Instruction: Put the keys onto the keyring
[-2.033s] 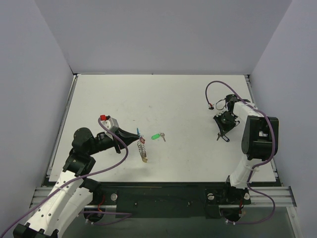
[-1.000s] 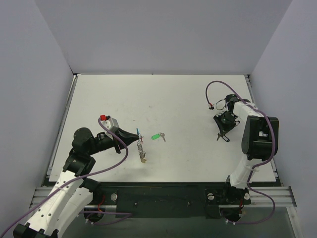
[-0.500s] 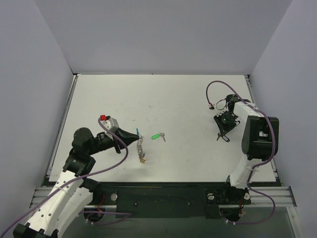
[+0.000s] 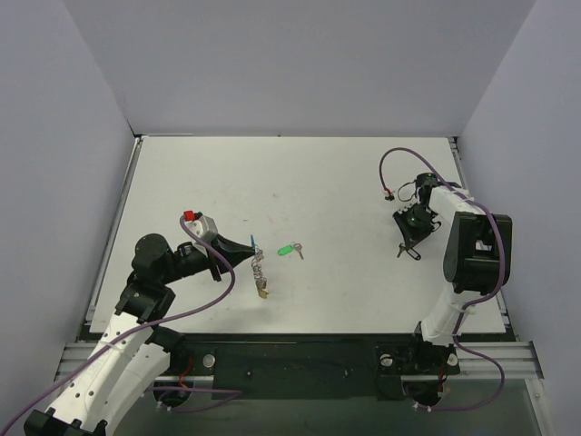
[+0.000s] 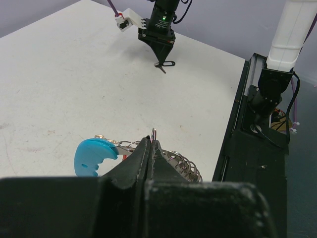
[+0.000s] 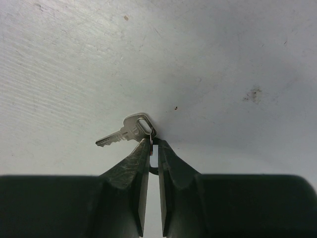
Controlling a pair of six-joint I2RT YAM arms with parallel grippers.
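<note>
Two arms reach over the white desk [image 4: 182, 182]. Left of the desk's middle, toward the near edge, the left fingers [image 4: 245, 248] are pressed tight together on a thin wire of the keyring [image 4: 259, 272], which dangles below them. In the wrist view the finger bodies hide most of its coils, and only a blue tag [image 5: 93, 155] and a few silvery loops show. From above, the bits at its lower end are too small to sort out. Just right of it, near the desk's middle, lies the green-tagged key [image 4: 289, 250], apart from both arms. Near the right edge, about halfway back, the right fingers [image 4: 408, 243] point down, narrowly parted and not yet closed on the black-rimmed tag [image 5: 168, 63], which sticks out beyond them. Its silver key [image 6: 126, 134] sticks out to one side at the tips; whether it touches the desk I cannot tell.
</note>
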